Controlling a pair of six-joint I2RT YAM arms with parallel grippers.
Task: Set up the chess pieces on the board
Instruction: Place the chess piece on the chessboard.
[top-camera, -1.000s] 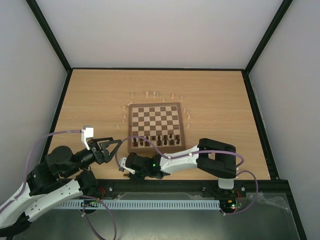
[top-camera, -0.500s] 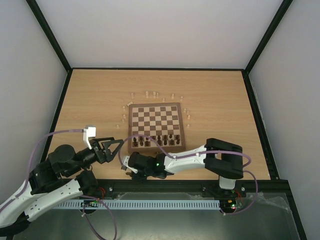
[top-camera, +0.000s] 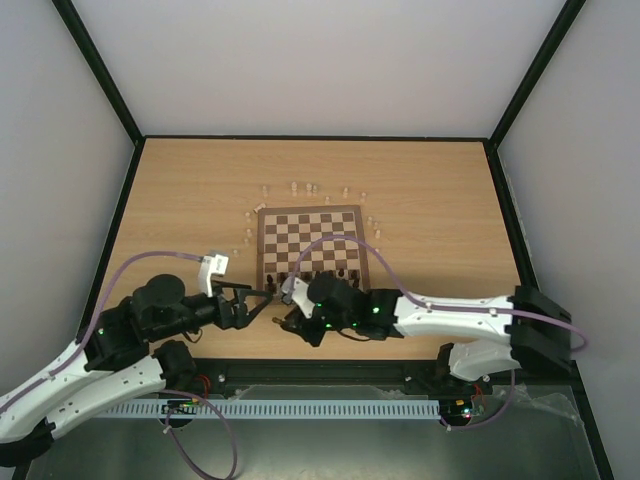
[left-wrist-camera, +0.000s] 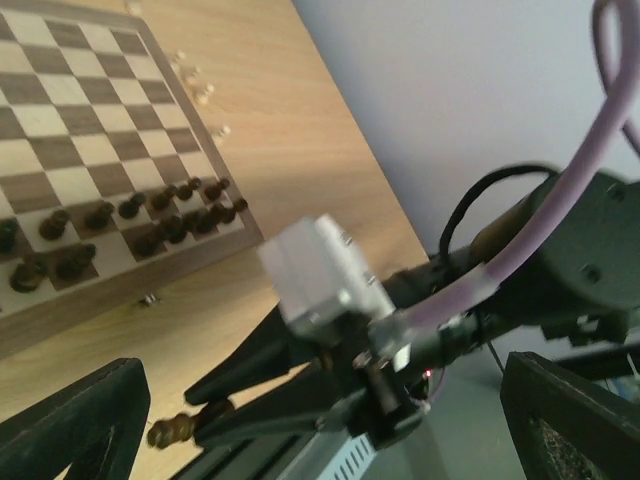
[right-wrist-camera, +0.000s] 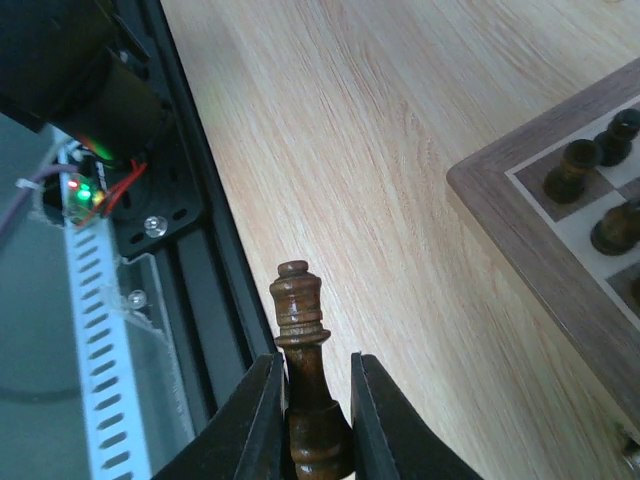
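My right gripper (right-wrist-camera: 310, 400) is shut on a dark brown chess piece (right-wrist-camera: 303, 320), gripping its base with the head sticking out past the fingertips. In the top view this gripper (top-camera: 284, 318) hangs over the bare table, just off the near left corner of the board (top-camera: 312, 222). The left wrist view shows the same piece (left-wrist-camera: 172, 430) at its tips. My left gripper (top-camera: 252, 297) is open and empty, close to the left of the right gripper; its fingers (left-wrist-camera: 80, 420) stand wide apart. Several dark pieces (top-camera: 322, 279) stand on the board's two near rows.
Several pale cream pieces (top-camera: 300, 187) lie loose on the tabletop beyond the board's far edge and along its left (top-camera: 248, 235) and right (top-camera: 375, 228) sides. The black frame rail (right-wrist-camera: 200, 270) at the table's near edge runs close under the right gripper.
My right gripper has moved right and away from the near edge, toward the board's near left corner, its arm stretching out rightwards. My left gripper has moved right, closer to it.
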